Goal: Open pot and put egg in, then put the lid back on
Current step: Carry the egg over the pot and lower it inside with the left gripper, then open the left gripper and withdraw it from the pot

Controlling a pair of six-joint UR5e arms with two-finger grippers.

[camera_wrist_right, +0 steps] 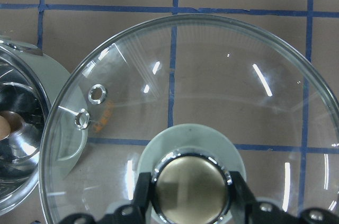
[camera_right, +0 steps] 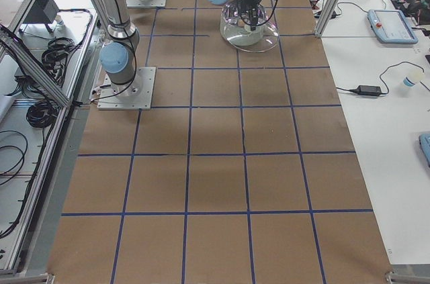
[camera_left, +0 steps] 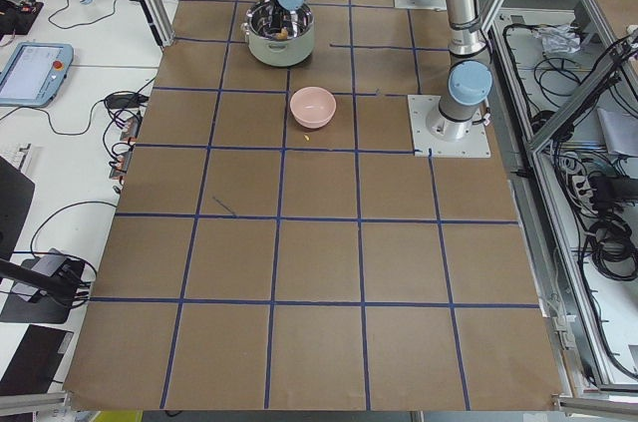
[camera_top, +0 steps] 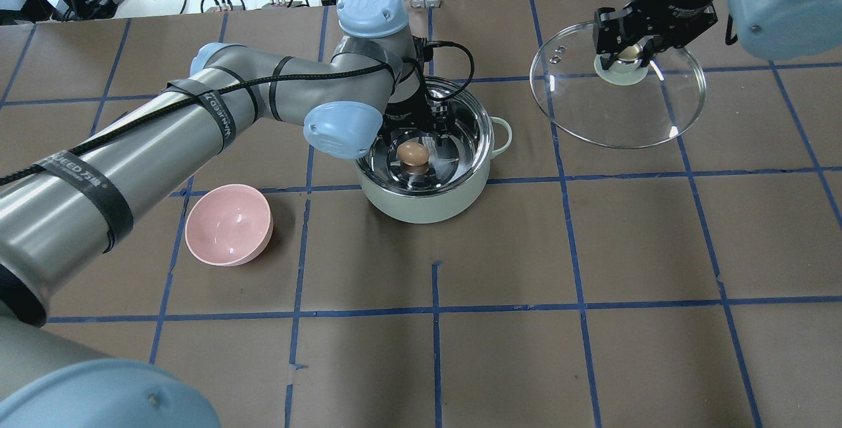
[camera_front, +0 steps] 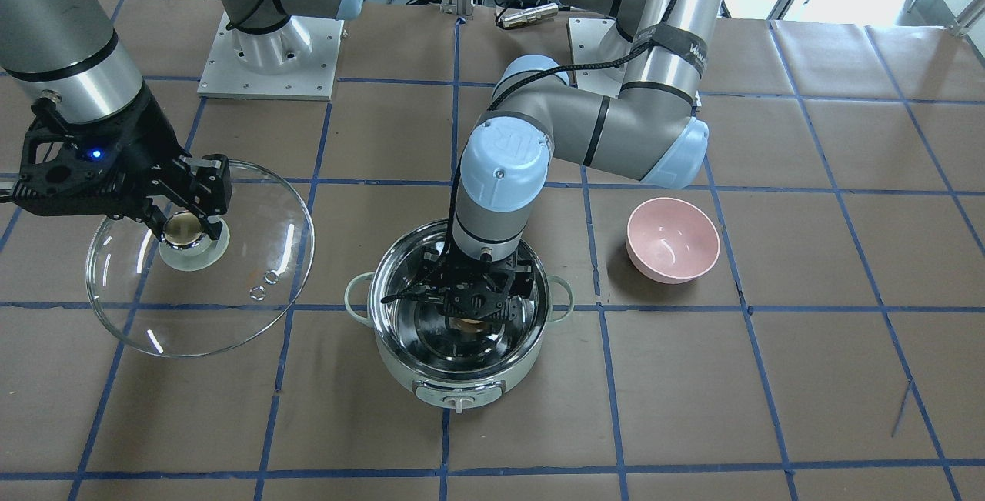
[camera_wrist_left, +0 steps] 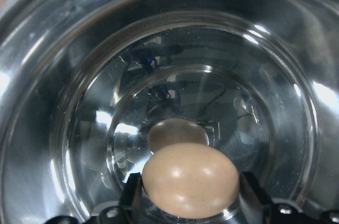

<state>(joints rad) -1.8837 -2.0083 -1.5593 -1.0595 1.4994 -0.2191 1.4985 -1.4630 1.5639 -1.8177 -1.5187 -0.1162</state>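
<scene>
The mint-green pot (camera_top: 421, 208) stands open at the table's middle, its steel inside showing in the left wrist view (camera_wrist_left: 79, 102). My left gripper (camera_top: 414, 142) reaches down into it and is opening to let go of the brown egg (camera_wrist_left: 190, 179) inside the pot; the egg also shows from overhead (camera_top: 413, 152). My right gripper (camera_top: 628, 56) is shut on the beige knob (camera_wrist_right: 192, 184) of the clear glass lid (camera_top: 618, 119). It holds the lid tilted above the table, to the side of the pot (camera_wrist_right: 21, 144).
An empty pink bowl (camera_top: 228, 224) sits on the table on the left arm's side of the pot (camera_front: 673, 239). Brown paper with blue tape lines covers the table. The arm bases stand at the robot's side.
</scene>
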